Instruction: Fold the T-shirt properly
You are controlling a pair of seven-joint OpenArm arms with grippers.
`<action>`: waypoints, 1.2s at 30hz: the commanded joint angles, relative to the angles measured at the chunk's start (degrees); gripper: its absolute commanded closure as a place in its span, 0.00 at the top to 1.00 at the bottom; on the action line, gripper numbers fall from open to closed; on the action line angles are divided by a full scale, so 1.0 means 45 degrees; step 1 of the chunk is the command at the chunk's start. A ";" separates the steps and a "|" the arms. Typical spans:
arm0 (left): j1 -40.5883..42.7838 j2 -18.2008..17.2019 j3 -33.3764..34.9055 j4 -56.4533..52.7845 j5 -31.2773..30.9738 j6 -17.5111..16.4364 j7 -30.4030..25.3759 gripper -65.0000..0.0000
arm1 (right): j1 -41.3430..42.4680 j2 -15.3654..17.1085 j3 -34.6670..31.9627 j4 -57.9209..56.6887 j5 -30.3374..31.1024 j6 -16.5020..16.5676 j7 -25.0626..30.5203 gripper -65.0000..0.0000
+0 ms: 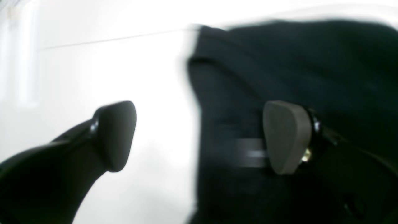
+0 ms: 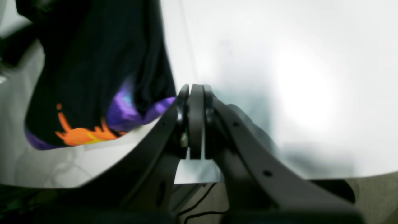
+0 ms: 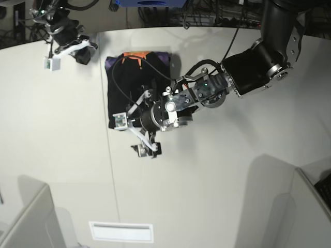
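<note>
Now we have the T-shirt (image 3: pixel 137 88) lying on the white worktop (image 3: pixel 217 175) as a compact, roughly square black bundle, with the purple and orange print showing along its far edge. Our left claw (image 3: pixel 135 135) hangs at the shirt's near edge with its pads spread wide apart and nothing between them; in the left wrist view one pad (image 1: pixel 287 137) sits over the black cloth and the other over bare worktop, so it straddles the shirt's border without gripping it. Our right claw (image 3: pixel 77 49) is off beyond the shirt's far corner, well apart from it, with its pads pressed together on nothing; from its wrist view the printed hem (image 2: pixel 80 133) lies just beside it.

We judge the fold to be well along, since the shirt already looks stacked in layers, though the blur keeps us from telling how even the edges are.

As for handling, we expect the cloth to be light, soft and limp: it will sag, drape and slide on the smooth worktop, and stacked layers may separate if only the top one is pinched. We would take hold at a corner or along a folded edge, catching all layers together, and lift low so the bundle does not unroll.
</note>
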 commanded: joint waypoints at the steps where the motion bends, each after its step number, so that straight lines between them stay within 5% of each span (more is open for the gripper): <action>1: -0.0071 0.0105 -0.0663 0.0714 -0.0004 0.0086 -0.0312 0.93 | -0.0076 0.0074 0.0271 0.0280 0.0275 0.0061 0.0251 0.00; 5: 0.1766 -0.0579 -0.3418 0.2902 -0.0024 0.0086 -0.0292 0.68 | -0.0076 0.0054 0.1248 0.0319 0.0295 0.0101 0.0251 0.00; 9: 0.3856 -0.1438 -0.5547 0.5129 -0.0024 0.0086 -0.0292 0.08 | -0.0135 0.0074 0.2654 0.0319 0.0275 0.0413 0.0251 0.00; 10: 0.4383 -0.1712 -0.6016 0.5598 -0.0024 0.0086 -0.0292 0.00 | -0.0193 0.0074 0.3064 0.0319 0.0256 0.0784 0.0251 0.00; 15: 0.6943 -0.2571 -0.8009 0.6145 -0.0024 0.0086 -0.0312 0.00 | -0.0682 0.0054 0.4998 0.0515 0.0216 0.1859 0.0134 0.00; 27: 1.2784 -0.4017 -0.9435 0.6497 -0.0024 0.0086 -0.0409 0.00 | -0.3632 0.0054 0.5194 0.0612 0.0216 0.1898 0.0094 0.00; 36: 1.6222 -0.4564 -0.9474 0.6653 -0.0004 0.0106 -0.0429 0.00 | -0.4569 0.0054 0.5194 0.0573 0.0177 0.1898 -0.3832 0.00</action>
